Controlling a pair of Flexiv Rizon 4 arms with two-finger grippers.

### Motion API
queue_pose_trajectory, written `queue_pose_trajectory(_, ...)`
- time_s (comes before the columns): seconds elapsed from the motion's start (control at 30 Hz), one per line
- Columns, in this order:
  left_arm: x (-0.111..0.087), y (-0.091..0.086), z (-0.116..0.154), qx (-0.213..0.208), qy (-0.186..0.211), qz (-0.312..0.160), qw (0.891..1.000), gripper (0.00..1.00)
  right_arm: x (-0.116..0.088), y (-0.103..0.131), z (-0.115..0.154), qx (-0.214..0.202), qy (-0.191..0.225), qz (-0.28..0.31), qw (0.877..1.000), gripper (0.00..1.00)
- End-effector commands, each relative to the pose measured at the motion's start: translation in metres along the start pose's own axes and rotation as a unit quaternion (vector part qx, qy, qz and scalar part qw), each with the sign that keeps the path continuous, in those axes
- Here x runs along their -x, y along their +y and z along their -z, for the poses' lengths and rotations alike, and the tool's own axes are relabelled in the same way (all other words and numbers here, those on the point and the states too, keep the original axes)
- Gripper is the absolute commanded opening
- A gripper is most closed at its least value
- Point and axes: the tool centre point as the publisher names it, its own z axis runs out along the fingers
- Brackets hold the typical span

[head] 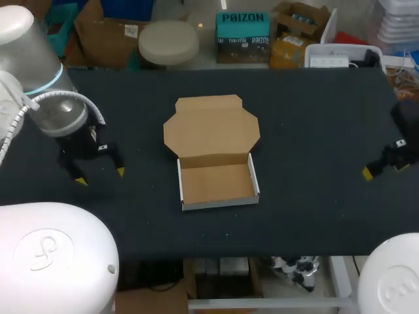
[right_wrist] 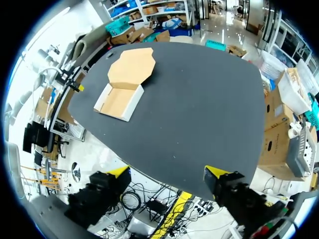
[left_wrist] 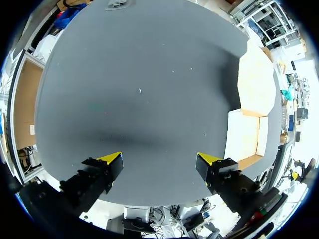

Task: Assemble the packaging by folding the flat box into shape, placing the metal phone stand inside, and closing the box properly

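Box lies between left pincer and right pincer, both spread.

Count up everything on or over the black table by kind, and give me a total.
Cardboard boxes: 1, the box, folded up with its lid open.
Grippers: 2, the left gripper and the right gripper, both open and empty.
Total: 3

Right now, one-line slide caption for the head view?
Empty box, lid open, centred on black table; left claw and right claw stand clear either side.
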Motion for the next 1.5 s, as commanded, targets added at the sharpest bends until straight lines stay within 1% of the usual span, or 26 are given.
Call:
queue_pose_trajectory(0.03, -0.001, -0.003, 0.001, 0.013, -0.004, 0.0, 1.0, 1.0, -0.003, -0.002, 0.001, 0.001, -0.003, 0.0, 1.0, 1.0)
queue_pose_trajectory(0.47, -0.001, -0.003, 0.001, 0.013, -0.004, 0.0, 1.0, 1.0, -0.003, -0.002, 0.001, 0.001, -0.003, 0.0, 1.0, 1.0)
queue_pose_trajectory(0.57, 0.003, -0.007, 0.0, 0.012, -0.009, -0.003, 1.0, 1.0, -0.003, -0.002, 0.001, 0.001, -0.003, 0.0, 1.0, 1.0)
queue_pose_trajectory(0.7, 0.012, -0.019, -0.004, 0.012, -0.009, -0.004, 1.0, 1.0, -0.003, -0.002, 0.001, 0.001, -0.003, 0.0, 1.0, 1.0)
queue_pose_trajectory(0.93, 0.038, -0.06, -0.021, 0.013, -0.027, -0.006, 1.0, 1.0, -0.003, -0.002, 0.001, 0.001, -0.003, 0.0, 1.0, 1.0)
queue_pose_trajectory(1.07, 0.05, -0.083, -0.03, 0.003, -0.035, -0.013, 0.999, 1.0, -0.003, -0.002, 0.001, 0.001, -0.003, 0.0, 1.0, 1.0)
queue_pose_trajectory(1.1, 0.052, -0.089, -0.032, -0.001, -0.045, -0.018, 0.999, 1.0, -0.003, -0.002, 0.001, 0.001, -0.003, 0.0, 1.0, 1.0)
queue_pose_trajectory(1.17, 0.057, -0.099, -0.036, -0.002, -0.045, -0.02, 0.999, 1.0, -0.003, -0.002, 0.001, 0.001, -0.003, 0.0, 1.0, 1.0)
queue_pose_trajectory(1.2, 0.059, -0.104, -0.038, -0.007, -0.054, -0.022, 0.998, 1.0, -0.003, -0.002, 0.001, 0.001, -0.003, 0.0, 1.0, 1.0)
queue_pose_trajectory(1.5, 0.072, -0.153, -0.048, -0.016, -0.065, -0.024, 0.997, 1.0, -0.003, -0.002, 0.001, 0.001, -0.003, 0.0, 1.0, 1.0)
